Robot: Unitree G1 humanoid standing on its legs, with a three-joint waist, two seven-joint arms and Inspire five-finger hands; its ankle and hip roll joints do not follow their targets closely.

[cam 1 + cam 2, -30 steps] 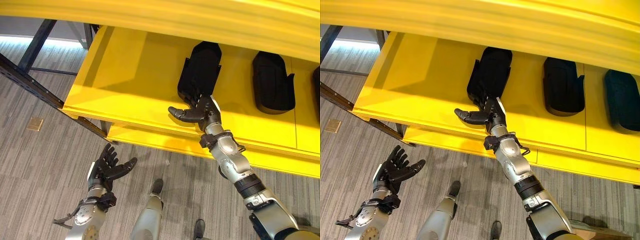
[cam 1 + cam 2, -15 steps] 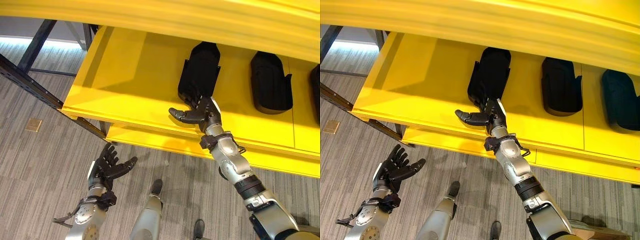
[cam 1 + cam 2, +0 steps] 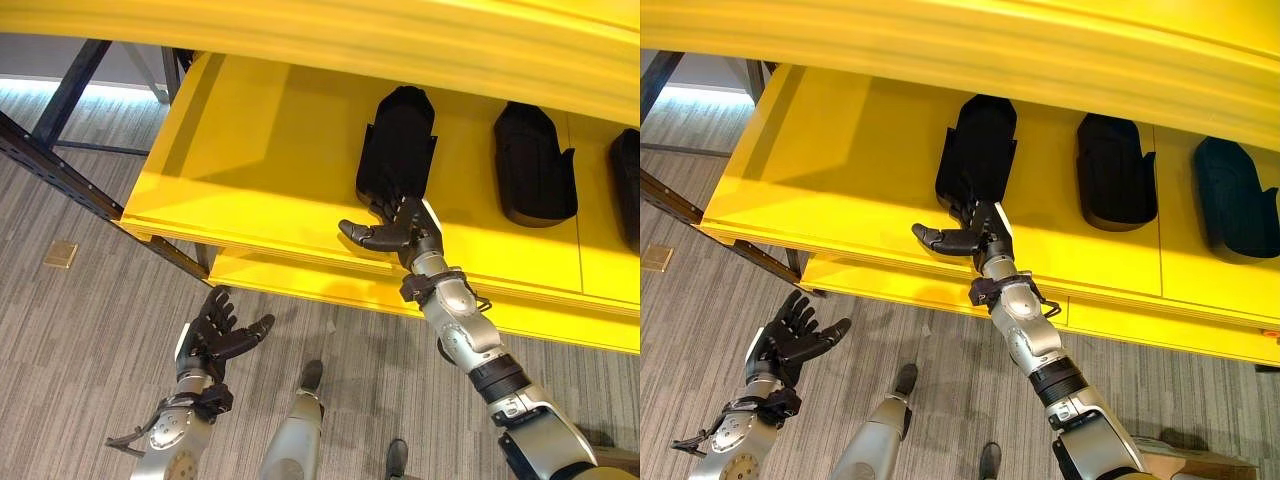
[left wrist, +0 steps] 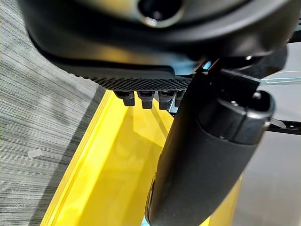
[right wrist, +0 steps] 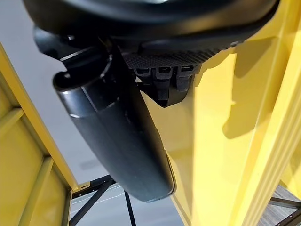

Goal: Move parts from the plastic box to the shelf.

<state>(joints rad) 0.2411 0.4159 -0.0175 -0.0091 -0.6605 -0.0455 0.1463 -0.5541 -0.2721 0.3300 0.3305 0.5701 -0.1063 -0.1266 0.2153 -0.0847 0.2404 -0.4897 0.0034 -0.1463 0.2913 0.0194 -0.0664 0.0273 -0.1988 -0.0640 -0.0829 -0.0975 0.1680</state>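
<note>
A: Where is the part?

B: The leftmost black part (image 3: 398, 140) lies flat on the yellow shelf (image 3: 260, 150), its near end just at the right hand (image 3: 400, 228). Two more black parts (image 3: 1116, 182) lie further right on the same shelf, well apart from each other.

A: Is the right hand gripping it?

B: I don't think so. The thumb sticks out to the left and the fingers look straight, resting at or on the part's near end; whether they touch it I cannot tell. The left hand (image 3: 212, 335) hangs low over the grey floor (image 3: 80, 330), fingers spread, holding nothing.

A: How would the part handle?

B: It looks like a stiff moulded shell, probably light, with a smooth surface that could slip under straight fingers. I would take it across its narrower far end, or by the side notches, rather than the broad back.

A: What is hidden?

B: The plastic box. The hand covers the part's near edge, and the rightmost part is cut off.
</note>
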